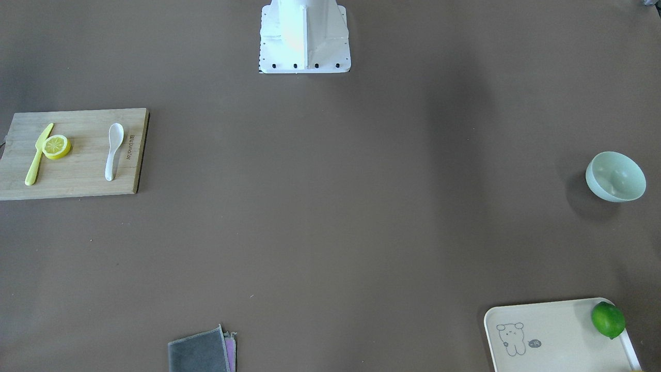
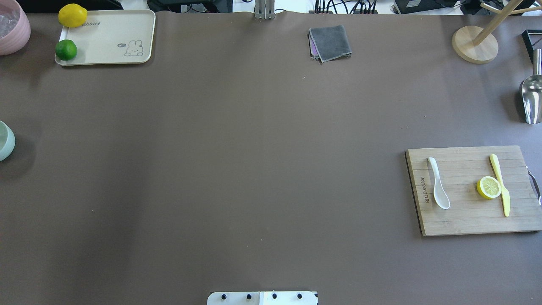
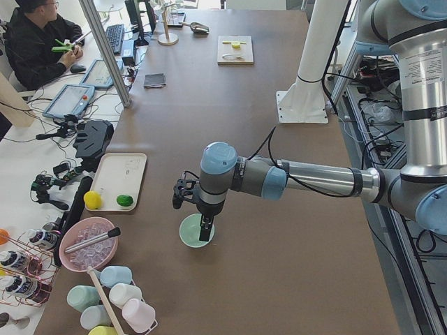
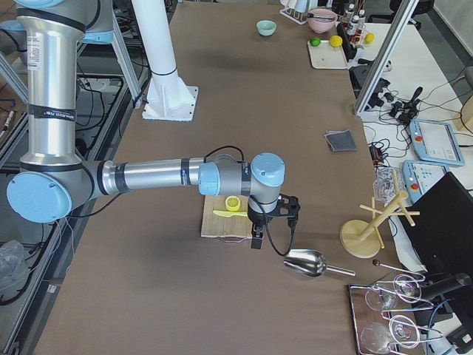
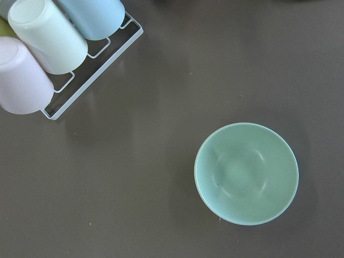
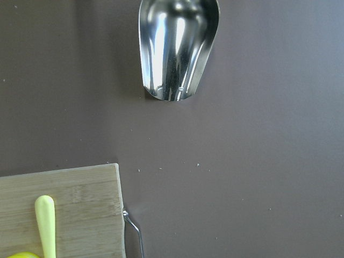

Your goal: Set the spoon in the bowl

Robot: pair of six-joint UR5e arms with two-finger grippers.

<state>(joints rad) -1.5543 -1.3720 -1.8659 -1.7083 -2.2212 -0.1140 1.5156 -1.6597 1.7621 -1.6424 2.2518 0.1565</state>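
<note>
The white spoon (image 1: pixel 114 150) lies on a wooden cutting board (image 1: pixel 77 175), scoop toward the robot; it also shows in the overhead view (image 2: pixel 438 188). The mint-green bowl (image 1: pixel 615 176) stands empty at the table's other end (image 2: pixel 4 140). My left gripper (image 3: pixel 204 234) hangs high above the bowl (image 3: pixel 187 232), and its wrist camera looks down into the bowl (image 5: pixel 246 172). My right gripper (image 4: pixel 256 240) hovers off the cutting board's outer end, beside a metal scoop (image 4: pixel 304 262). I cannot tell whether either gripper is open or shut.
A lemon slice (image 2: pixel 489 187) and a yellow knife (image 2: pixel 500 184) share the board. A cream tray (image 2: pixel 106 42) holds a lime and a lemon. A grey cloth (image 2: pixel 330 42), a wooden stand (image 2: pixel 474 44), a cup rack (image 5: pixel 54 48) and a pink bowl (image 3: pixel 87 244) stand around.
</note>
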